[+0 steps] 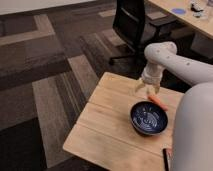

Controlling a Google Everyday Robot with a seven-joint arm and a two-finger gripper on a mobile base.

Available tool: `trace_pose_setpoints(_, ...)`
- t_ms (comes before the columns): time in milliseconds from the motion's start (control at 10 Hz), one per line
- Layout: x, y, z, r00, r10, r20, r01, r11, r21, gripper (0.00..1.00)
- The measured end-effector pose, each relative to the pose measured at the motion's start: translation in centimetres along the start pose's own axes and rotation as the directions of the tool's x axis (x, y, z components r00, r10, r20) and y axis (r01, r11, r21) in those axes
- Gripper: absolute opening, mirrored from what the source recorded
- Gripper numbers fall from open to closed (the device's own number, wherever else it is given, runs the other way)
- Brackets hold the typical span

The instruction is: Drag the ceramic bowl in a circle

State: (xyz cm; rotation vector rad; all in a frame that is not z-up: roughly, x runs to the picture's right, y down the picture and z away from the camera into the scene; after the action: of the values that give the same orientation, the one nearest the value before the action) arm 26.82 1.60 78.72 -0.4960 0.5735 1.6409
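Observation:
The ceramic bowl [149, 118] is dark blue with pale swirl lines inside. It sits on the wooden table [107, 125] toward its right side. My gripper [147, 90] hangs from the white arm above the table's far edge, just behind the bowl and apart from it. Its two fingers point down with a gap between them and hold nothing. An orange carrot-like object [158, 102] lies just behind the bowl's far rim, under the gripper's right side.
A black office chair [134, 26] stands behind the table. A long desk [186, 15] runs along the upper right. My white arm body [192, 130] covers the table's right part. A dark flat object [166, 159] lies at the table's front right edge.

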Motion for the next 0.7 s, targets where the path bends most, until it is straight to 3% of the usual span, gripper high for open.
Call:
trace_pose_setpoints(300, 4.6, -3.5, -0.9, 0.996, 0.083, -0.008, -0.083, 0.996, 0.045, 0.65)
trace_pose_setpoints(700, 14.1, -2.4, -2.1, 0.992, 0.128, 0.0, -0.128, 0.987, 0.096, 0.65)
